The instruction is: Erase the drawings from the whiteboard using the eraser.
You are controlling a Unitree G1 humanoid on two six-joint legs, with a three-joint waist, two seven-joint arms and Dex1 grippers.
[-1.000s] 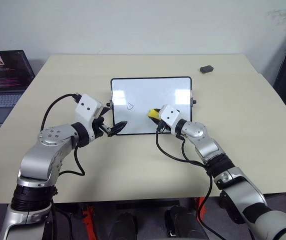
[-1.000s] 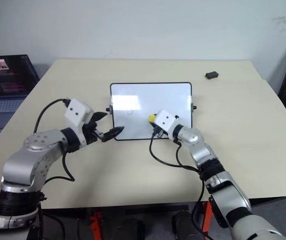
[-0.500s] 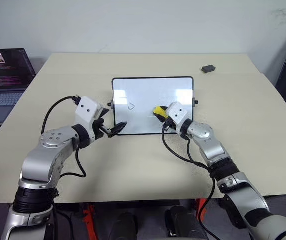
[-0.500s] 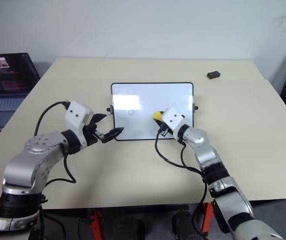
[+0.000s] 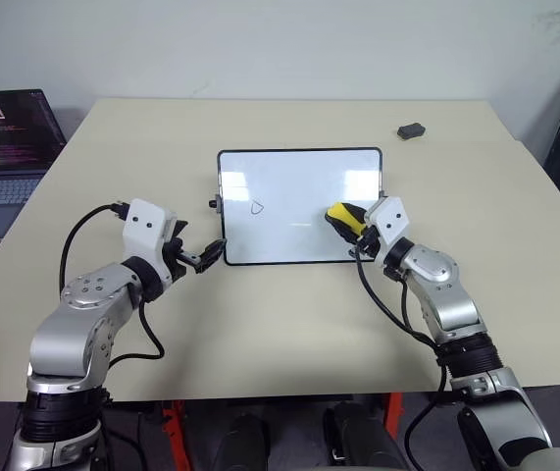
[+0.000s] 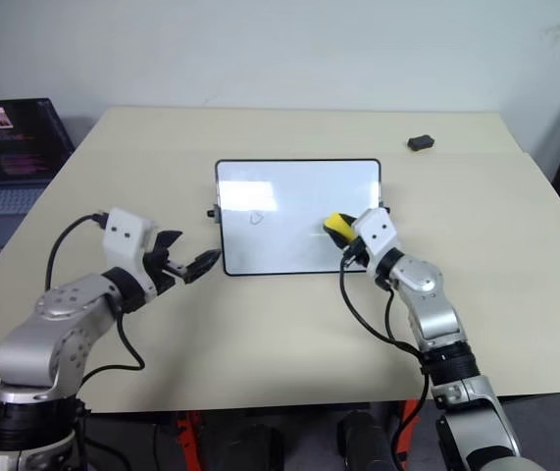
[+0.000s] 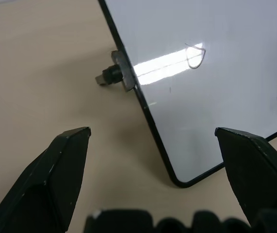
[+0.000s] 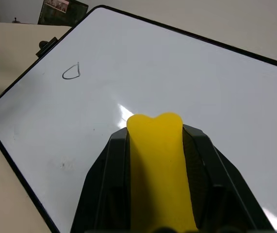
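My right gripper (image 5: 343, 218), clamped on the eraser (image 8: 157, 160), has swept toward the whiteboard's (image 5: 289, 167) right edge, leaving one drawing (image 5: 256, 207) to erase.

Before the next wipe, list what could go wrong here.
The one drawing left sits near the left side of the whiteboard, while the eraser, clamped in the right gripper, is over the right part; a short stroke may miss it. The left gripper is open beside the board's near left corner, not touching it, so the board could slide under pressure.
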